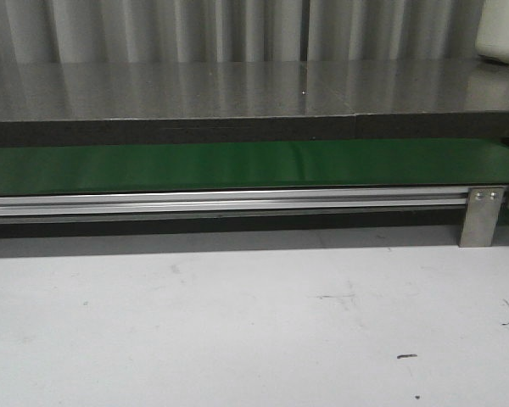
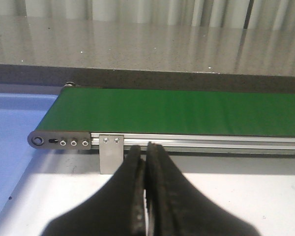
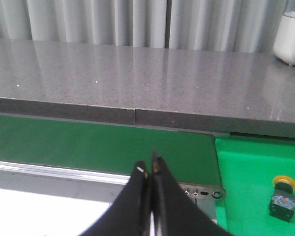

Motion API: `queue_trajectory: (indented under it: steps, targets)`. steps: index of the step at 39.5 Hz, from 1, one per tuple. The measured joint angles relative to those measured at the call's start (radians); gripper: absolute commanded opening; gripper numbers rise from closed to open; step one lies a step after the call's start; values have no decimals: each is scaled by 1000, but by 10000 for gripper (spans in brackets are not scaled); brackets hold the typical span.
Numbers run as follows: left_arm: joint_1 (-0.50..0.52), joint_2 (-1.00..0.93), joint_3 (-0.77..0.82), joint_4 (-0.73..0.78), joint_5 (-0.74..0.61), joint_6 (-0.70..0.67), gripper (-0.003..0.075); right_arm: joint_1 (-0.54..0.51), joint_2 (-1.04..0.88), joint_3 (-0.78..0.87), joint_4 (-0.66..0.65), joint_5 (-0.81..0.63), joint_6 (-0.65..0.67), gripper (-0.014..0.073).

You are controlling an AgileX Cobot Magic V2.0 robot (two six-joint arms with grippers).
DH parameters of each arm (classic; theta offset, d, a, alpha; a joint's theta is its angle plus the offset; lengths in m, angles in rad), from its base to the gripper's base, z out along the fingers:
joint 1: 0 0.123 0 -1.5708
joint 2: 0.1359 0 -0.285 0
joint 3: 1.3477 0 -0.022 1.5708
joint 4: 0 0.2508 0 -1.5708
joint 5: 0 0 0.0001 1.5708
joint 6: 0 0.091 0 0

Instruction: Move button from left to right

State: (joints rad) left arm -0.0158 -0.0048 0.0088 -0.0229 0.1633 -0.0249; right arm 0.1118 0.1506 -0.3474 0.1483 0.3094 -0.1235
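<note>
The button (image 3: 282, 197), an orange-yellow cap on a black body, lies on a bright green tray (image 3: 255, 187) past the right end of the green conveyor belt (image 3: 98, 145); it shows only in the right wrist view. My right gripper (image 3: 150, 169) is shut and empty, above the belt's near rail, well to the side of the button. My left gripper (image 2: 146, 150) is shut and empty, just before the belt's rail (image 2: 196, 142) near the belt's left end. Neither gripper shows in the front view.
The green belt (image 1: 237, 165) runs across the front view with an aluminium rail (image 1: 220, 202) and a metal bracket (image 1: 482, 216). A grey stone counter (image 1: 237, 89) lies behind it. A white appliance (image 3: 291, 37) stands at the far right. A blue tray (image 2: 12, 128) sits past the belt's left end.
</note>
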Motion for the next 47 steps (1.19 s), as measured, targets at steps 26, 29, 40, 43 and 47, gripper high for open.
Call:
queue_trajectory:
  steps: [26, 29, 40, 43, 47]
  targets:
    - [0, 0, 0, 0, -2, 0, -21, -10, -161, 374, 0, -103, 2, -70]
    - [0, 0, 0, 0, -2, 0, -21, -10, -161, 374, 0, -103, 4, -70]
    - [0, 0, 0, 0, -2, 0, -21, -10, -161, 374, 0, -101, 4, -70]
    - [0, 0, 0, 0, -2, 0, -21, -10, -161, 374, 0, -101, 4, -70]
    - [0, 0, 0, 0, -2, 0, -21, -10, -161, 374, 0, -101, 4, -70]
